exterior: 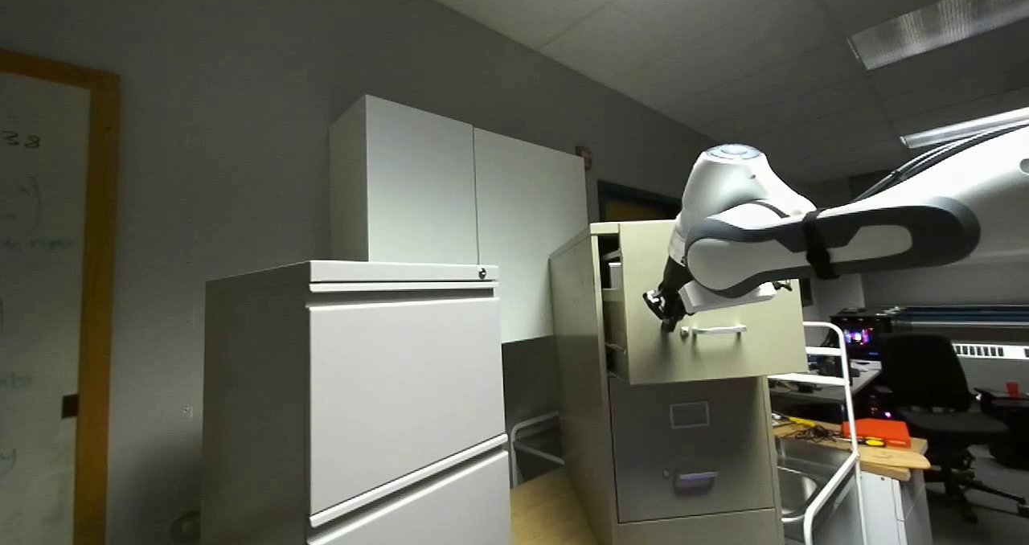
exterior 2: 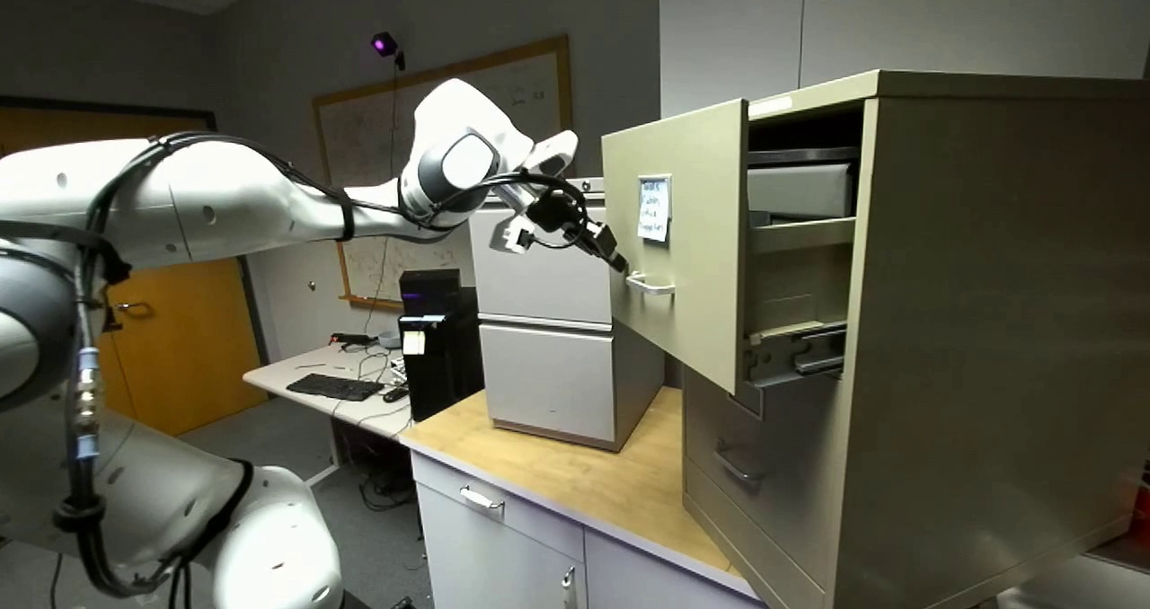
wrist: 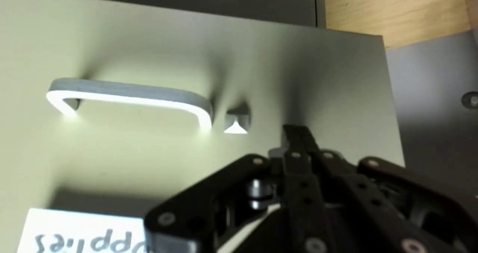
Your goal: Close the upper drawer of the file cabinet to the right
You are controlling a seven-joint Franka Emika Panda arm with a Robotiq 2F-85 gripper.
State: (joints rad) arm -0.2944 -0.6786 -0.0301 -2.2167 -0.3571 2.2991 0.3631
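The upper drawer (exterior 2: 710, 232) stood pulled out of the beige file cabinet (exterior 2: 988, 339), the right-hand of 2 cabinets in both exterior views, its front facing the front edge of the counter (exterior 2: 557, 476). A pale, box-like item (exterior 2: 800, 191) sat inside the drawer, rising above its side wall. The drawer below (exterior: 691, 412) was flush with the cabinet. The grey cabinet (exterior 2: 548, 375) stood on the counter near the left edge, set back from the front edge, its 2 drawers in. A white cupboard (exterior: 418, 183) was on the wall behind. The robot arm (exterior 2: 260, 207) extended from beyond the counter's front edge, ending in the gripper (wrist: 297, 129), which pointed at the upper drawer's front. Its jaws were narrow, the fingertips meeting side by side. In the wrist view they were near the lock (wrist: 237, 123), on the side away from the handle (wrist: 130, 92); whether they touched the metal could not be told. A label (exterior 2: 654, 209) sat above the handle; in the wrist view part of it showed upside down, with the letters "pplies" readable.
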